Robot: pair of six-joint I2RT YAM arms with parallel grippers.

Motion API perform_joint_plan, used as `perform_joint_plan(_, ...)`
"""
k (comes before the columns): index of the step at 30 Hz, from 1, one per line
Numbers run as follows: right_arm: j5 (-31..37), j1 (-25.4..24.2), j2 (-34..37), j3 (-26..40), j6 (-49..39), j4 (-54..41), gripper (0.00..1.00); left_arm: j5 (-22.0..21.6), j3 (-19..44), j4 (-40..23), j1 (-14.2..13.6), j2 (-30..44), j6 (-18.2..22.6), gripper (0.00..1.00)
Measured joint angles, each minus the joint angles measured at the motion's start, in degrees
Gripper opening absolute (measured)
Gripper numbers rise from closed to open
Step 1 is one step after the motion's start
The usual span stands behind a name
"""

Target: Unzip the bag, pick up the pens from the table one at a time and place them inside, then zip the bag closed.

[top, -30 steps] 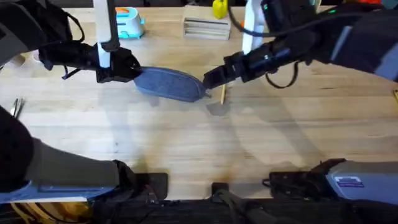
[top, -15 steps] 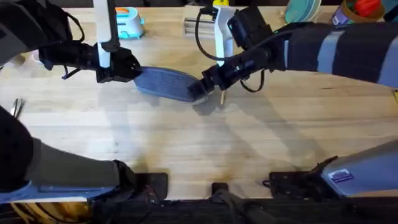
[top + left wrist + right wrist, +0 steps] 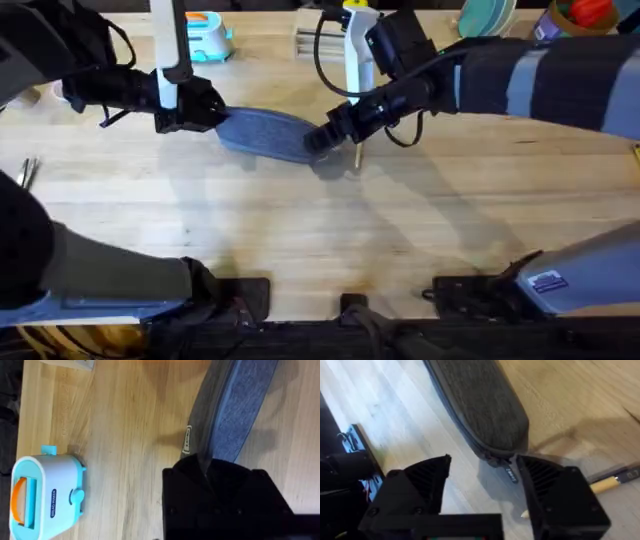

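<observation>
Bag point(image 3: 268, 135) is held zipped above the bench point(image 3: 300, 230), its far-left end pinched by the left claw point(image 3: 205, 108). To unzip cleanly, that end should be held firm while the right claw point(image 3: 480, 480), spread wide and touching nothing, straddles the pull tab point(image 3: 511, 474) before pinching. A tan pen point(image 3: 610, 481) lies just beside.

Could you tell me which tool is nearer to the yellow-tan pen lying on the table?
The right tool is nearer: it sits at the bag's end, just beside the pen. The left tool is at the bag's opposite end, a whole pouch-length farther away.
</observation>
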Motion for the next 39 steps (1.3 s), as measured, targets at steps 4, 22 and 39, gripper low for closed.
perform_joint_plan(4,0.02,0.00,0.45,0.00,-0.22,-0.11,0.648,0.00,0.00,0.00,0.00,0.00,0.00,0.043)
perform_joint_plan(22,0.06,-0.02,0.50,0.00,-0.62,-0.33,0.041,-0.02,0.00,0.22,0.00,0.00,0.00,0.043)
perform_joint_plan(39,0.48,0.26,-0.05,7.32,-0.60,-12.92,0.031,0.04,0.00,0.68,0.00,0.00,0.00,0.043)
